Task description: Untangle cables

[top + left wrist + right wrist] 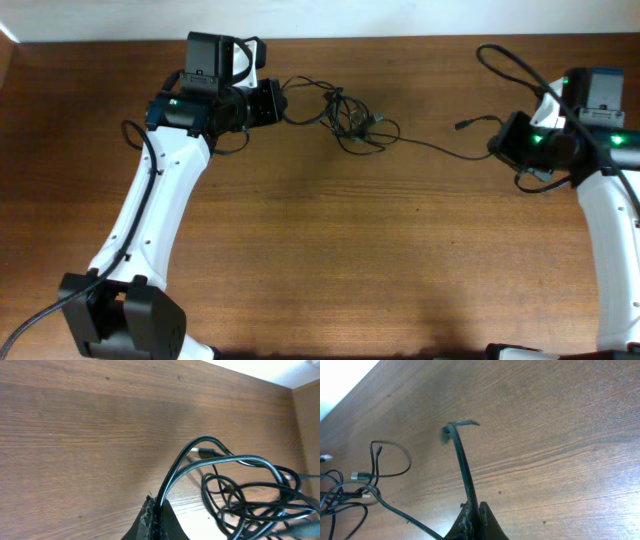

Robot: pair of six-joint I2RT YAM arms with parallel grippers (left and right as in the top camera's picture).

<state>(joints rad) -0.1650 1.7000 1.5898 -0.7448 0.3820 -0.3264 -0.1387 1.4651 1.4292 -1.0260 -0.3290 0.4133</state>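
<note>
**A:** Left gripper (278, 103). How do the jaws stand?

**B:** Pressed together. The left wrist view shows black cord coming straight out of the seam between the fingertips, with no gap either side. It is pinching two strands of the cables (352, 122).

**A:** Where do those strands go?

**B:** They arch up from the tips and bend down into the clump just beside them. The clump is loose overlapping loops on the table (350, 250), at the far edge and about midway across, nearer the left arm.

**A:** Right gripper (500, 143)?

**B:** Also closed, also on a cord. In the right wrist view the two fingers meet with one thin strand nipped between them. A short length stands clear beyond the tips and ends in a bent tip. I cannot tell whether that tip touches the wood.

**A:** Is it the same bundle?

**B:** Overhead, one thin line runs from the clump across bare wood to the right gripper. A plug end (463, 125) shows just left of it. The right gripper is well apart from the clump. The left is nearly against it.
</note>
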